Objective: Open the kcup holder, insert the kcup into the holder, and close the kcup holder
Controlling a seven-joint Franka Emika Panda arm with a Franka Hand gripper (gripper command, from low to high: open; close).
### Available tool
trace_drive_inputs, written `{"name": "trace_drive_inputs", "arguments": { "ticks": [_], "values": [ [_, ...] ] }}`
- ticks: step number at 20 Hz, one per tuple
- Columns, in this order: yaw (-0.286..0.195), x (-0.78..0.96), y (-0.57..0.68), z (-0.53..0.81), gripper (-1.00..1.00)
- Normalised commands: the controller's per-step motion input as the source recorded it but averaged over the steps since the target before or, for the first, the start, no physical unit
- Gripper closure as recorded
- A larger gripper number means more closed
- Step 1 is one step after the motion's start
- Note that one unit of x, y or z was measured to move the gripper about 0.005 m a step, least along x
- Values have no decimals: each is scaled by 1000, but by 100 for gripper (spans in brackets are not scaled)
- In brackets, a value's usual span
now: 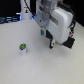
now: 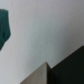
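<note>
The kcup (image 1: 22, 48), a tiny white pod with a green top, stands upright on the white table (image 1: 35, 67) towards the exterior view's left. My gripper (image 1: 48, 40) hangs above the table to the right of the kcup, well apart from it; its dark fingers hold the black kcup holder. A black boxy shape, the kcup holder (image 1: 70, 40), shows partly behind the arm at the exterior view's right. In the wrist view a dark boxy corner (image 2: 70, 67) and a blurred teal-green patch (image 2: 5, 25) show over the pale table; I cannot tell what the patch is.
A tall white bottle-shaped object (image 1: 25, 10) stands at the back. Dark and blue items (image 1: 10, 20) lie along the back edge at the exterior view's left. The arm's large white body (image 1: 59, 22) covers much of the back right.
</note>
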Motion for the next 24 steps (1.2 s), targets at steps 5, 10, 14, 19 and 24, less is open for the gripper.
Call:
{"name": "trace_drive_inputs", "arguments": {
  "ticks": [5, 10, 14, 19, 24],
  "values": [
    [-246, -311, -454, -36, -100],
    [-247, -315, -454, -61, -100],
    [-241, -429, -441, -149, -100],
    [-255, -406, -442, -225, -100],
    [-272, -321, -454, -322, -100]
  ]
}}
